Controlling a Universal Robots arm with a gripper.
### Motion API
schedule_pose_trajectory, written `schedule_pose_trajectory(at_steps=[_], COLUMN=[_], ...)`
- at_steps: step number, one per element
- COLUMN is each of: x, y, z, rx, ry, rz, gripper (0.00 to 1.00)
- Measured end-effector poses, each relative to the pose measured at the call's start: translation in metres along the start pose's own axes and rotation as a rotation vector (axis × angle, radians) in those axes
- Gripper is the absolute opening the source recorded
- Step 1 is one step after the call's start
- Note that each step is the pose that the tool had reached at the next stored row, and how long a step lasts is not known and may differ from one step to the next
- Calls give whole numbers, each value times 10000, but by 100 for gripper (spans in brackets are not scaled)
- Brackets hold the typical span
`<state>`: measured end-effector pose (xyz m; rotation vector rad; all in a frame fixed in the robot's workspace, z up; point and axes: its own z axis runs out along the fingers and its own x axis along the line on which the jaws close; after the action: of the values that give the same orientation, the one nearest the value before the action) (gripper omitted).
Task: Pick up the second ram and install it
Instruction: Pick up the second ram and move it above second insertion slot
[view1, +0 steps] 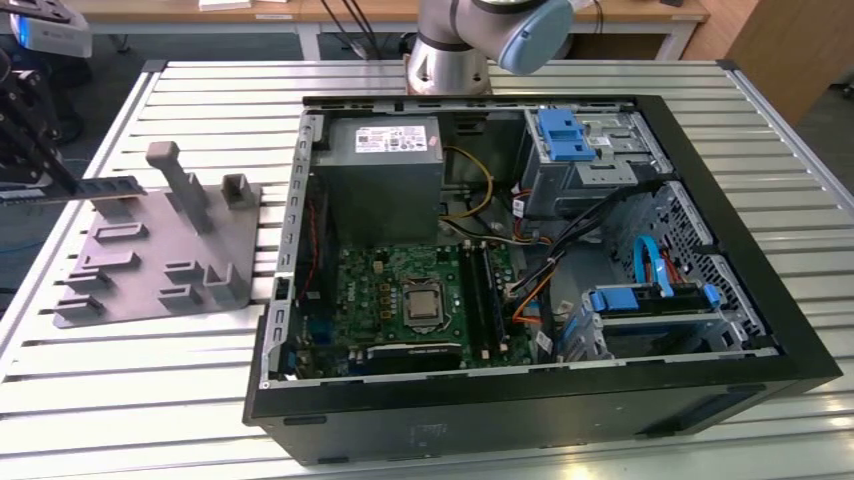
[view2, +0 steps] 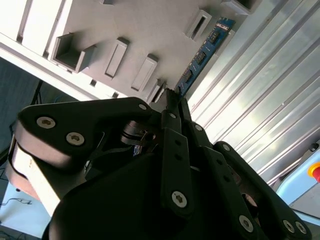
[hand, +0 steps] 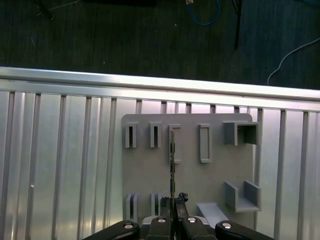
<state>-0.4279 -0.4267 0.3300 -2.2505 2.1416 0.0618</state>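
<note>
I'm clamping my claw (hand: 172, 201) tight on the middle of the 2nd ram (view2: 202, 52), keeping it thin-edge-on right over the grey holder plate (hand: 145, 175), I guess so it's clearing the slots cleanly. The open PC case (view1: 534, 420) is sitting well apart.

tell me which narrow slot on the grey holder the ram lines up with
The slot second along from the boxy bracket: the second ram, gripped by the end effector, runs edge-on across it, while the other slots stand empty.

robotics lab: slatted aluminium bench (view1: 134, 400), open pc case (view1: 534, 425)
</note>
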Motion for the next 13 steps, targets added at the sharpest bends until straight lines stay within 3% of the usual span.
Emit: schedule_pose_trajectory(at_steps=[13], x=[-11], y=[1], z=[-210], rx=[2], ry=[-44], rz=[0], gripper=[14])
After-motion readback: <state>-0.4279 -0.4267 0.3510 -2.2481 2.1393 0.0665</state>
